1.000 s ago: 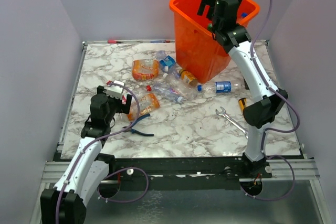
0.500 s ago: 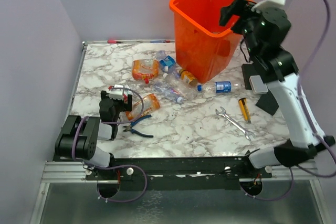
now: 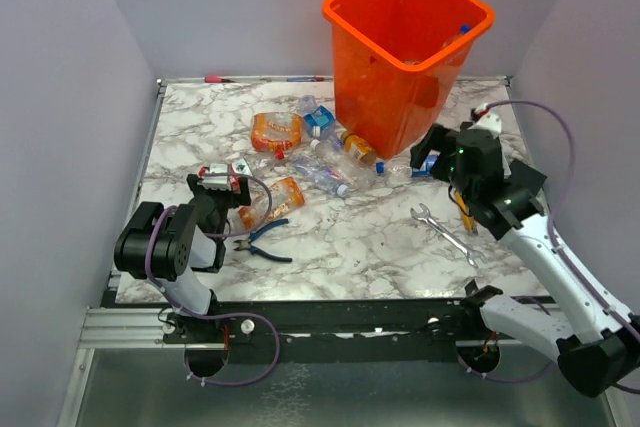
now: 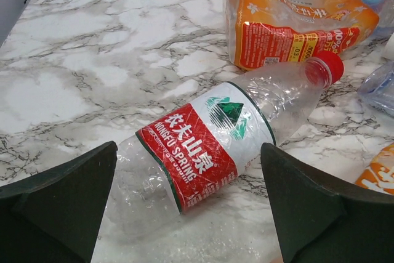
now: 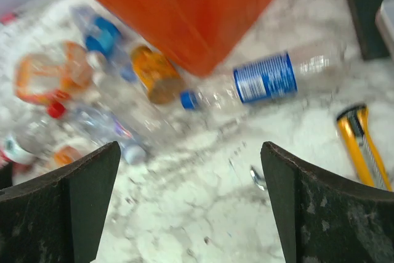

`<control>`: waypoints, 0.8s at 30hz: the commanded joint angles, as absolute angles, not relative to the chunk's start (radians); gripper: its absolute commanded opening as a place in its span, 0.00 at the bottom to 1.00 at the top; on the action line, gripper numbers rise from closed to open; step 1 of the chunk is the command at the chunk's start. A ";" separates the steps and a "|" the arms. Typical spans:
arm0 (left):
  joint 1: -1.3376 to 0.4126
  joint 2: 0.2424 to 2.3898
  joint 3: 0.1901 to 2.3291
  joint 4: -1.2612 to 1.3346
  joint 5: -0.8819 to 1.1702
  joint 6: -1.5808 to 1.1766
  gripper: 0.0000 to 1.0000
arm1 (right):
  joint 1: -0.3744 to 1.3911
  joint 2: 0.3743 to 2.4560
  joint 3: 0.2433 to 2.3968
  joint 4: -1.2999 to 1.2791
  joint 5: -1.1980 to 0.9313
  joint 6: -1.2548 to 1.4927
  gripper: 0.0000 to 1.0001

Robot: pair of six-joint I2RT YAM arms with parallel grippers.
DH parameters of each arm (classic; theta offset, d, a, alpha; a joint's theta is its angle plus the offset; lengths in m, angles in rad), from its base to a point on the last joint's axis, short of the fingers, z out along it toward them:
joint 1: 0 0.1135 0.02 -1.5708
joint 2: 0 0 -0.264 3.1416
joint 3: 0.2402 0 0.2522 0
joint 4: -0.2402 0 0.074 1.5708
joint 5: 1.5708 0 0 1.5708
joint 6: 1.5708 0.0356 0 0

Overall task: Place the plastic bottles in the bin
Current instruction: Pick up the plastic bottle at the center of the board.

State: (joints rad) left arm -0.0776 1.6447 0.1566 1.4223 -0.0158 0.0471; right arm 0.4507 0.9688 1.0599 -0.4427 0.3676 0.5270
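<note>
So the bin (image 3: pixel 375 102) is a big bright-orange see-through tub, standing upright at the far side of the marble surface (image 3: pixel 350 247), right of centre. At least one blue-capped bottle (image 3: pixel 462 31) is inside it, against the right wall. The rest of the plastic bottles lie out on the surface in a loose heap left of the bin's foot. There's a squashed orange bottle (image 3: pixel 277 132), a small blue-label bottle (image 3: pixel 318 119) and an amber bottle (image 3: pixel 358 147) just beside the bin's base. A long blue-label bottle (image 5: pixel 265 78) lies on its side just in front of the bin. Closest to the left arm is a clear red-label bottle (image 4: pixel 203 146) with a red cap, on its side, cap pointing toward the squashed orange one. Clutter-wise, blue-handled pliers (image 3: pixel 265 244) sit near the left arm. A steel wrench (image 3: pixel 440 230) and a yellow-and-black tool (image 5: pixel 363 146) sit near the right arm. The left gripper (image 3: pixel 225 187) is down low, fingers spread wide, with the red-label bottle lying between them in the wrist view. It isn't clamped, and I can't tell if it touches. The right gripper (image 3: pixel 437 152) is spread wide too and holds nothing, hovering near the long blue-label bottle; its wrist view is blurry.
</note>
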 commanded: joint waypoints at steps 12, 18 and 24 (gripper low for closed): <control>-0.076 1.653 0.259 1.303 -0.095 0.003 0.99 | 0.449 1.378 0.910 -0.165 0.406 0.500 1.00; -0.078 1.650 0.256 1.302 -0.090 0.003 0.99 | 0.422 1.510 0.958 -0.128 0.551 0.489 1.00; -0.077 1.649 0.255 1.302 -0.090 0.005 0.99 | 0.397 1.509 0.917 0.049 0.380 0.431 0.99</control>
State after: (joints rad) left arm -0.0780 1.6451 0.2493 1.2953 -0.0734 0.0151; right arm 0.4065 1.5093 0.9279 -0.1200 0.4618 0.4873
